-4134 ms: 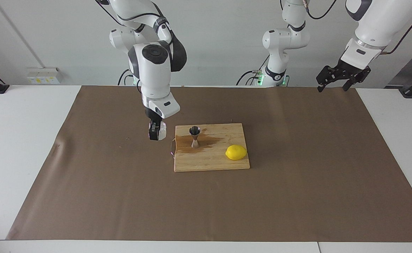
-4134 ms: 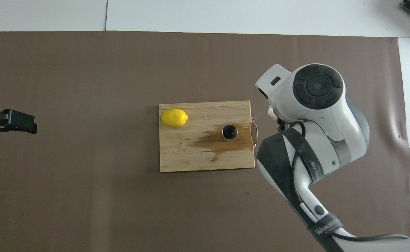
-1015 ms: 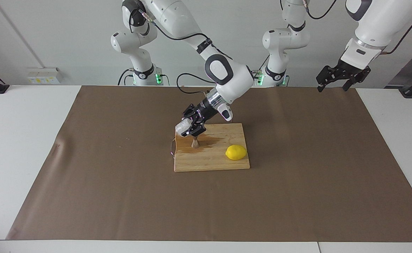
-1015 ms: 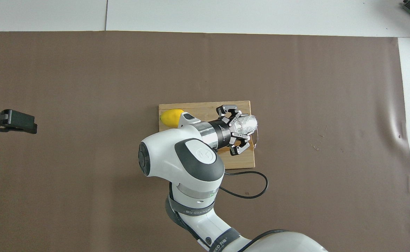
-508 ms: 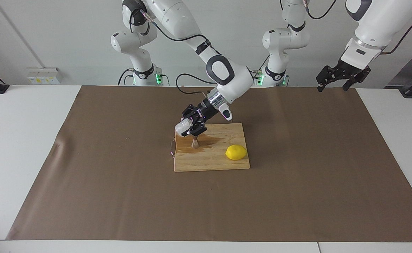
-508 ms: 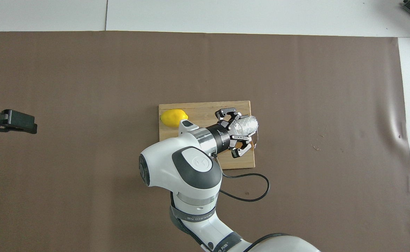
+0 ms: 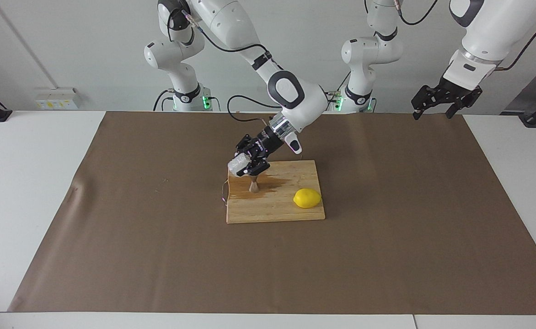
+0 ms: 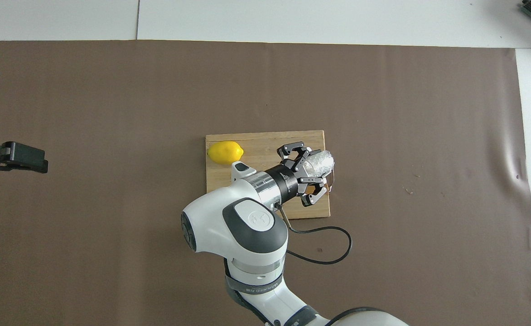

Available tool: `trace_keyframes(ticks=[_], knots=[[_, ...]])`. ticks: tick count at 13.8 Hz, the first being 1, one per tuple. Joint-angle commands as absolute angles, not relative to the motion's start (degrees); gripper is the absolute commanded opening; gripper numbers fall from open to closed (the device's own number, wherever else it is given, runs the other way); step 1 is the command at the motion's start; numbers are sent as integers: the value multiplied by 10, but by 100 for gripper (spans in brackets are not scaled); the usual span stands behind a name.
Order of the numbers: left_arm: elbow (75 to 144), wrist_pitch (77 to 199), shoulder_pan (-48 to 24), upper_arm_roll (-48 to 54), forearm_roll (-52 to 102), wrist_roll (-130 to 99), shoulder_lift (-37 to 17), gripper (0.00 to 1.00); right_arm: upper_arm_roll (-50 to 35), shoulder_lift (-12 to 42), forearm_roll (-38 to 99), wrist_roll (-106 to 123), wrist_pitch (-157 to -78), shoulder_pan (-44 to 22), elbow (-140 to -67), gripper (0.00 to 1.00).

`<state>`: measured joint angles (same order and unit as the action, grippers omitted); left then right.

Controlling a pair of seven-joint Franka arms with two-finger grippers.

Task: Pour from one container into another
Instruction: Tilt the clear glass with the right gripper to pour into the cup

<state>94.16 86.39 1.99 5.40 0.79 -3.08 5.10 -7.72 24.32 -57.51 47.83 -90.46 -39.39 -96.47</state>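
Right gripper [image 7: 248,163] clamped on glass cup [image 7: 238,165], tipped a bit lower than a moment ago over jigger [image 7: 253,186] on cutting board [image 7: 286,214]. Pouring probably underway. Left gripper [image 7: 441,101] waiting, spread apart.

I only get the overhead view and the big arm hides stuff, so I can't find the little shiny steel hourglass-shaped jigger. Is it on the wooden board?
Observer: Yes. In the facing view, the steel hourglass jigger stands upright on the wooden cutting board, under the right gripper. Only its lower cone shows.
Operator: Is the glass cup touching it?
Observer: I cannot tell. The clear faceted glass cup is held tipped, above the board, beside the jigger's hidden top.
Operator: Is anything pouring out?
Observer: No stream shows below the cup in the facing view.
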Motion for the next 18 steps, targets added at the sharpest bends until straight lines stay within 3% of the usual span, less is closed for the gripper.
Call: trace_keyframes(ticks=[1, 18], knots=[[943, 856, 25, 54, 14, -25, 54, 100, -83, 224, -595, 486, -916, -388, -990, 0], [943, 856, 25, 54, 14, -25, 54, 100, -83, 222, -599, 494, -918, -388, -997, 0]])
